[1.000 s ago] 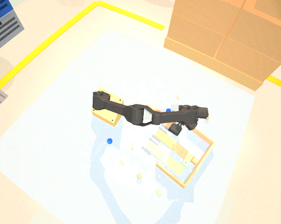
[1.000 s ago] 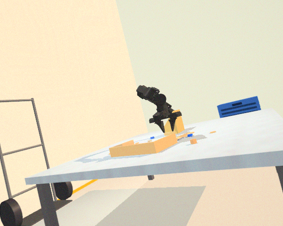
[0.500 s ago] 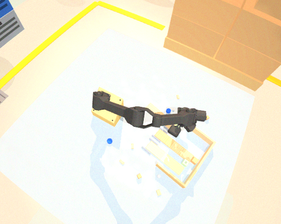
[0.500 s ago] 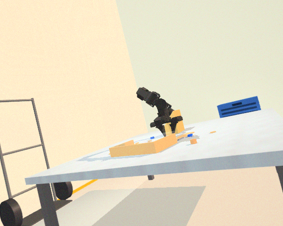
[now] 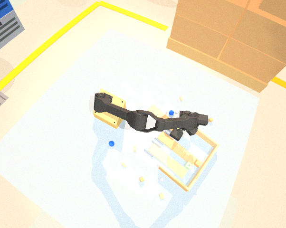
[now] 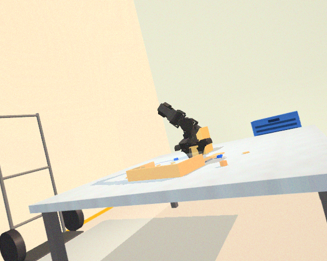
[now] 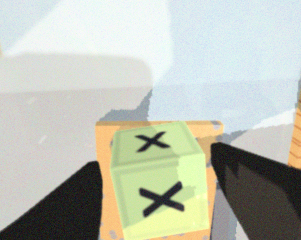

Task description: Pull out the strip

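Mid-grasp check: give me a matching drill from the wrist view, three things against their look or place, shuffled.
1. labelled cube
2. strip
3. fingers

A. black, one on each side of the cube
B. light green with black crosses
C. orange with grey speckles, lying under the cube

Pairs: 1-B, 2-C, 3-A
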Motion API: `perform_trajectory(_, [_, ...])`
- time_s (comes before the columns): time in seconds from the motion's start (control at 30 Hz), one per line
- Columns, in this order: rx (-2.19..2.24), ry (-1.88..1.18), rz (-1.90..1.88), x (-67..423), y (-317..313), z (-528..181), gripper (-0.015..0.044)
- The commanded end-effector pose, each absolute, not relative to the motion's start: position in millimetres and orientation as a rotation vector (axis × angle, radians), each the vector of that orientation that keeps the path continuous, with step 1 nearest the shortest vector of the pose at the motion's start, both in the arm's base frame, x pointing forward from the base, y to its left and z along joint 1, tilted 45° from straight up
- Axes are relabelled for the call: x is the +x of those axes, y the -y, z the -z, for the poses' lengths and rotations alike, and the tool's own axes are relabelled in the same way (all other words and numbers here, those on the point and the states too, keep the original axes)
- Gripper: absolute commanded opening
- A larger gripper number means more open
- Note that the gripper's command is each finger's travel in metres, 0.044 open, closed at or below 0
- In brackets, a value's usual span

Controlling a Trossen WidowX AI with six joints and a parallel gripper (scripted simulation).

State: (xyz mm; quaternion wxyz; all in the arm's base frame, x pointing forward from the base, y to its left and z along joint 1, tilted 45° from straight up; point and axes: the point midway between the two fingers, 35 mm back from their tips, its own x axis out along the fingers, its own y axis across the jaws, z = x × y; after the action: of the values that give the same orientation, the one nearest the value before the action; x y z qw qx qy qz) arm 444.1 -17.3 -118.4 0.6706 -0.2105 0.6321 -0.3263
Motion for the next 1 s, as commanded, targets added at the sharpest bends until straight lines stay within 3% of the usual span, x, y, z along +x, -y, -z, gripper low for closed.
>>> perform_trajectory(0.0, [-0.474, -1.423, 0.735, 444, 17, 118, 0.0171])
perform_trajectory(0.3, [-0.474, -1.423, 0.735, 444, 17, 118, 0.0111])
perform_trajectory(0.47, [-0.474, -1.424, 0.735, 440, 15, 115, 0.0])
perform_trajectory(0.97, [-0.482, -1.431, 0.731, 394, -5, 86, 0.0])
